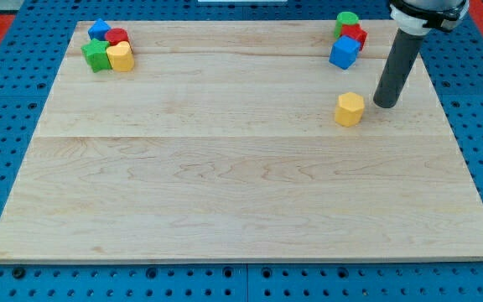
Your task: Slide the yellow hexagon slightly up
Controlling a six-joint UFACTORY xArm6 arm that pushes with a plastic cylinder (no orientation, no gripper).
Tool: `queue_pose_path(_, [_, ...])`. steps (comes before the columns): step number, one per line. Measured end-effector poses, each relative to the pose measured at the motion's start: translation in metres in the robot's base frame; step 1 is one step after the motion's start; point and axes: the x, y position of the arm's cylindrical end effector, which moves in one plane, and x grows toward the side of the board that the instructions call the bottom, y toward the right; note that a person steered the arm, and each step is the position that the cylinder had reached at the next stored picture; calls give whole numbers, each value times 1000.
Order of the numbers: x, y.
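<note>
The yellow hexagon [350, 109] lies on the wooden board [241, 184] at the view's right, a little above mid-height. My tip [385, 103] rests on the board just to the right of the hexagon, with a small gap between them. The dark rod rises from the tip toward the view's top right.
At the view's top right a green block [347, 20], a red block [355, 35] and a blue cube [344, 52] cluster above the hexagon. At the top left sit a blue block [100, 30], a red block [117, 37], a green block [96, 55] and a yellow block [120, 57].
</note>
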Motion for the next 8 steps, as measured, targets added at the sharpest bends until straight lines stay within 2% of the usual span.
queue_pose_path(1, [1, 0])
queue_pose_path(3, [62, -38])
queue_pose_path(5, [16, -42])
queue_pose_path(8, [25, -89])
